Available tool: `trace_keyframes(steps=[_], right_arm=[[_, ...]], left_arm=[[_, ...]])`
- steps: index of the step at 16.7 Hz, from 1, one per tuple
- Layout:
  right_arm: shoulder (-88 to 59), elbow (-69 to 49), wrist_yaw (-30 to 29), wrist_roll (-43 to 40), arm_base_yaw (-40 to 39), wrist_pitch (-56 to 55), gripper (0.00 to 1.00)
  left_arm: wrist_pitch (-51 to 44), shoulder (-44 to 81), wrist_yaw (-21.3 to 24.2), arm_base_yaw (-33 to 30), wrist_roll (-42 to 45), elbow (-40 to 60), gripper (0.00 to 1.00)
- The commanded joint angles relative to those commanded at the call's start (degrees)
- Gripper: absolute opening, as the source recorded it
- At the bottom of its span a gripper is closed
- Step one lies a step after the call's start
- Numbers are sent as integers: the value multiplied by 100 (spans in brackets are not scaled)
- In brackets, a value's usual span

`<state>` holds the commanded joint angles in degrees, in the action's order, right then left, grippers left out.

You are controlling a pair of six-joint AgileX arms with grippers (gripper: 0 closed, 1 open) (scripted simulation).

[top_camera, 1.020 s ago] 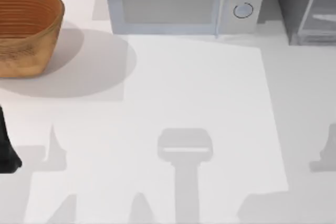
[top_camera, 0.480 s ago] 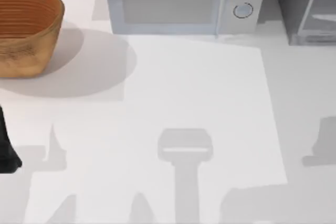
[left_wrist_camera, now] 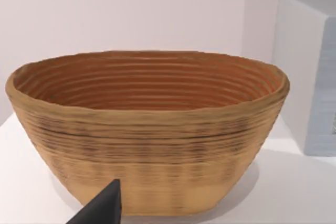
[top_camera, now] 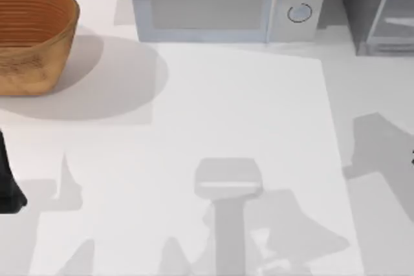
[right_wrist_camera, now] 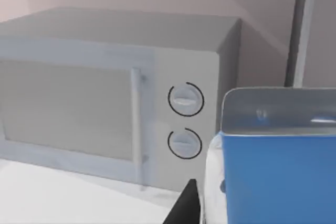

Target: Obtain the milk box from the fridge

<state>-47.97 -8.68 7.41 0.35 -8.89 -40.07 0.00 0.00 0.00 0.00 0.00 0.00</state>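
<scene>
Blue and white, the milk box (right_wrist_camera: 273,166) sits right up against the right wrist camera, pressed beside the one dark finger (right_wrist_camera: 185,205) of the right claw that shows there; I judge the claw clenched on the carton, though the second finger is hidden behind it. Beyond the claw, well apart, stands the pale grey microwave (right_wrist_camera: 113,98) with its two round dials, and off to one side of that a thin light bar that looks like the handle of the fridge (top_camera: 378,8), whose dark grey body sits at the far right corner of the table (top_camera: 246,114) in the top view. The carton appears to be out of the fridge, so the step in hand is carrying it clear. The next move, as I read it, calls for a steady hold while bringing the box over open tabletop. My left arm is parked at the table's left edge, its gripper (left_wrist_camera: 100,208) facing the woven basket (left_wrist_camera: 147,129); whether that claw is released or clenched I cannot tell.
</scene>
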Motion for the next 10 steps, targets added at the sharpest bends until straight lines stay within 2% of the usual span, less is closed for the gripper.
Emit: trace_keyframes(steps=[10], right_arm=[[-4987, -858, 743, 41, -927, -4113, 0]], left_arm=[[0, 0, 0, 0, 0, 0, 100]])
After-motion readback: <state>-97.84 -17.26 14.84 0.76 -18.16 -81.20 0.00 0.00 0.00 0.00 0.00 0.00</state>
